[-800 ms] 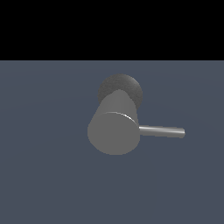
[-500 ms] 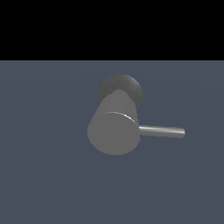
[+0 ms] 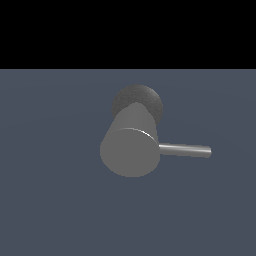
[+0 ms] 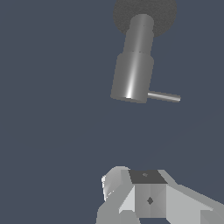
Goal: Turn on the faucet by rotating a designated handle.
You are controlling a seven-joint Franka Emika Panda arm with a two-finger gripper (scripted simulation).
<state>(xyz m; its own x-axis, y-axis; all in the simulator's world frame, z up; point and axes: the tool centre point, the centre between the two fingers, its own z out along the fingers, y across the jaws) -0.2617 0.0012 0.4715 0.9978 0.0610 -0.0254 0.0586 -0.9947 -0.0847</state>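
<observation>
On the faucet's right side, the handle sticks out; the gripper, well apart, should push near its tip. I cannot tell how its jaws stand.

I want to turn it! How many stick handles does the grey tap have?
1. The handle sticks out sideways from the faucet, toward the exterior view's right. Another could hide behind it.

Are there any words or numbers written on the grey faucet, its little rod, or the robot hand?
None: no words, numbers, labels or signs can be read in either view.
The faucet is plain matte grey, with a bare flat end face.
The handle is a bare metallic rod.
The gripper shows only plain pale faces and a dark panel with no writing.
</observation>
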